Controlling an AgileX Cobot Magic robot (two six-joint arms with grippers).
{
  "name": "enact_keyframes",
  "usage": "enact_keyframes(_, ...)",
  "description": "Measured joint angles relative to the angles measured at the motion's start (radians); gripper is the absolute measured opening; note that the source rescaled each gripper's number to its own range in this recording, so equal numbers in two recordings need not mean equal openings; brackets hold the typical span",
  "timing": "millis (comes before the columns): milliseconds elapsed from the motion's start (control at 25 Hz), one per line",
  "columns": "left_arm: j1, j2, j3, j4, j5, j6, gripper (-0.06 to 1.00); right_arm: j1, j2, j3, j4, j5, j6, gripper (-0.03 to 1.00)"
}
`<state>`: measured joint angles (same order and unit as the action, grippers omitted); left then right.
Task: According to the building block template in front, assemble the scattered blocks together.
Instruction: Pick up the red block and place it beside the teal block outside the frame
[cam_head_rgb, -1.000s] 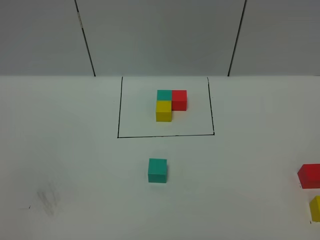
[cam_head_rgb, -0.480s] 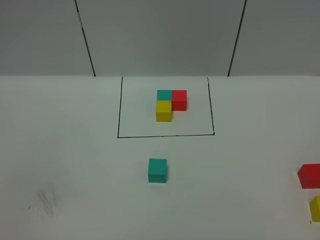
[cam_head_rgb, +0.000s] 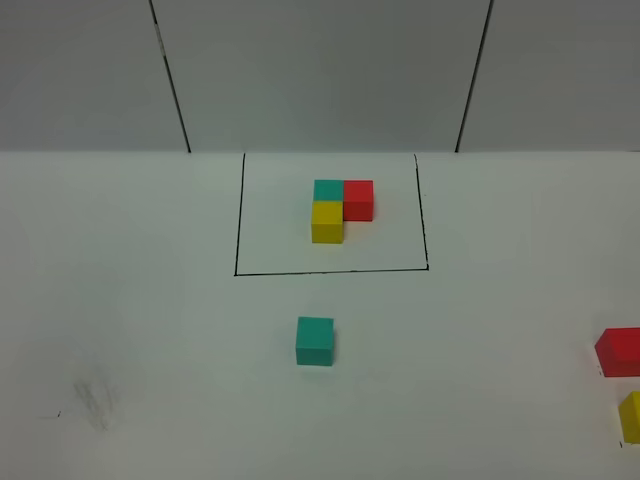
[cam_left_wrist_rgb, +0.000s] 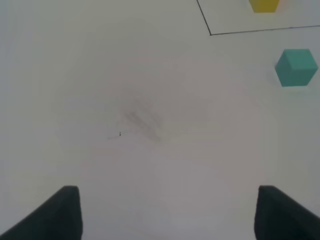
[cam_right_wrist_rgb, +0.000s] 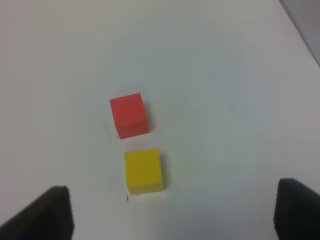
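White table (cam_head_rgb: 120, 300), high view: the building block template (cam_head_rgb: 340, 205) sits far centre inside its black outline (cam_head_rgb: 330, 271). Its teal block is at the far left, with red touching it on the right and yellow touching its near side. Of the scattered blocks, the teal cube (cam_head_rgb: 315, 340) lies alone at centre, just near of the outline. The red cube (cam_head_rgb: 620, 352) and yellow cube (cam_head_rgb: 631, 417) lie well apart from it at the right edge, yellow the nearer. Neither arm shows here, and nothing is joined yet.

Left wrist view: the left gripper (cam_left_wrist_rgb: 172, 215) hangs over a faint grey smudge (cam_left_wrist_rgb: 142, 120) at the near left. Its jaws are spread wide and empty, and the teal cube is off to its right, untouched.

Right wrist view: the right gripper (cam_right_wrist_rgb: 170, 215) hangs released and empty over the red and yellow cubes, which lie just beside each other with a slight gap.

Judged step: the first pick. Treat the teal cube as your anchor. Square the jaws to one cube's flat faces and centre them before descending. Keep a finger out of the narrow gap so the neighbouring cube is not nudged. Then seat red flush on teal's right and yellow flush on its near face.
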<state>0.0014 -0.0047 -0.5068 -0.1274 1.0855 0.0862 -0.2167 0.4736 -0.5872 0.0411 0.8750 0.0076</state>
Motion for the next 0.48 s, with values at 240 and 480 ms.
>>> enact_keyframes(240,0.000,0.000,0.000,0.000,0.000,0.000,0.74,0.000,0.352,-0.175,0.122,-0.017,-0.119,0.66)
enact_keyframes(480,0.000,0.000,0.000,0.000,0.000,0.000,0.74,0.000,0.637,-0.328,0.164,0.045,-0.166,0.66)
